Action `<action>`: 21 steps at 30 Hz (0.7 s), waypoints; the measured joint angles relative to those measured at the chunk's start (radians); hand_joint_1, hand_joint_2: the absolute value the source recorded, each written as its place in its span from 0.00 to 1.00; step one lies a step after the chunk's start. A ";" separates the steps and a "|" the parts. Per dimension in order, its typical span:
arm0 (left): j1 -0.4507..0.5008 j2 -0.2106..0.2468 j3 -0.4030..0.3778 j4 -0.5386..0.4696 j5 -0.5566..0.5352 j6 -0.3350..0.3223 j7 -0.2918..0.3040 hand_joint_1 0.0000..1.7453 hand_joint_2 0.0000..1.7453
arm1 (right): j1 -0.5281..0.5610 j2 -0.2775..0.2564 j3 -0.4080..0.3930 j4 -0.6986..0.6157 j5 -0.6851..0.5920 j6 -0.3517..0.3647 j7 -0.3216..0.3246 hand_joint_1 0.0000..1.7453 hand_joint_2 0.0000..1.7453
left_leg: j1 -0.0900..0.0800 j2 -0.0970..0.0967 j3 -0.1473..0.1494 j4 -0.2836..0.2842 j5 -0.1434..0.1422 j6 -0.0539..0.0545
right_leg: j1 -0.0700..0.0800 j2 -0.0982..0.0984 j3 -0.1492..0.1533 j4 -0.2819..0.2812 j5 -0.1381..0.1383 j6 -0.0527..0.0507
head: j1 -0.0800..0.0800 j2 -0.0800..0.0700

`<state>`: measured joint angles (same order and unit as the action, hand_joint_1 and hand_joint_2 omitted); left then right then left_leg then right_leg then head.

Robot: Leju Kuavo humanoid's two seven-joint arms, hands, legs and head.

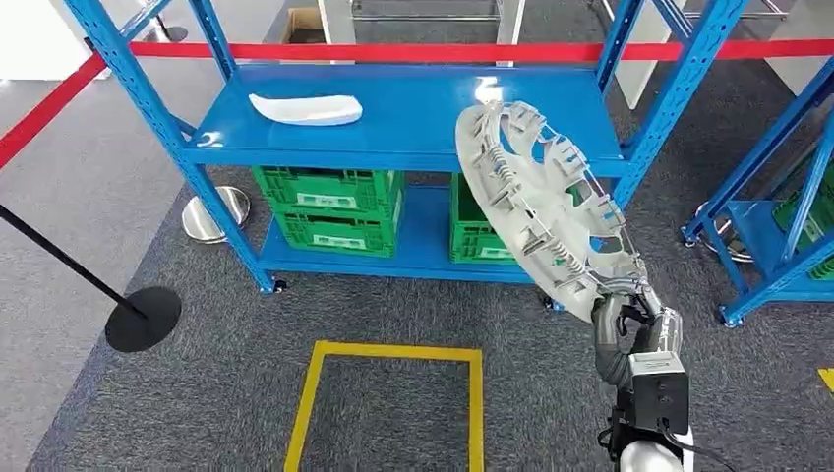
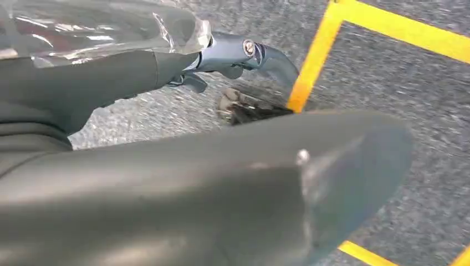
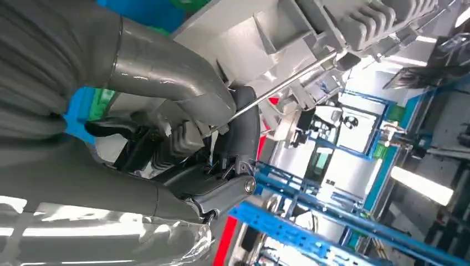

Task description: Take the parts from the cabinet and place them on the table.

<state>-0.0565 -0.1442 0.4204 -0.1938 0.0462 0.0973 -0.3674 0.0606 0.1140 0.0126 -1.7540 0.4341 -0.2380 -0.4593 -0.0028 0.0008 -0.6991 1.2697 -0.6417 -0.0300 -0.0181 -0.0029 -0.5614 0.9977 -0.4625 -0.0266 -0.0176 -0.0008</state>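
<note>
My right hand point(image 1: 629, 320) grips the lower rim of a large grey wheel cover point(image 1: 541, 206) and holds it up, tilted, in front of the blue cabinet rack point(image 1: 413, 138). The right wrist view shows the fingers point(image 3: 183, 133) closed around the cover's ribbed edge point(image 3: 310, 33). A white curved part point(image 1: 307, 108) lies on the left of the rack's upper shelf. In the left wrist view my left hand point(image 2: 244, 52) hangs over the carpet with its fingers extended and nothing in them.
Green crates point(image 1: 334, 206) stand on the rack's lower shelf. Red barrier tape point(image 1: 443, 49) runs behind the rack, and a black stanchion base point(image 1: 143, 318) sits at the left. A yellow floor square point(image 1: 393, 393) lies in front of me. A second blue rack point(image 1: 787, 226) stands at the right.
</note>
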 joint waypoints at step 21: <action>-0.005 -0.012 0.000 0.000 -0.017 0.028 0.013 0.00 0.00 | 0.043 0.011 -0.003 0.006 0.100 -0.026 0.007 1.00 1.00 | -0.012 -0.065 0.123 -0.309 0.205 0.054 | 0.001 0.060 0.079 0.031 -0.057 0.023 | 0.011 0.000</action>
<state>-0.0617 -0.1560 0.4208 -0.1938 0.0290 0.1255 -0.3548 0.1040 0.1255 0.0099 -1.7479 0.5337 -0.2640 -0.4520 -0.0144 -0.0643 -0.5757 0.9606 -0.4367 0.0237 -0.0173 0.0570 -0.4823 1.0290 -0.5193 -0.0034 -0.0065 -0.0008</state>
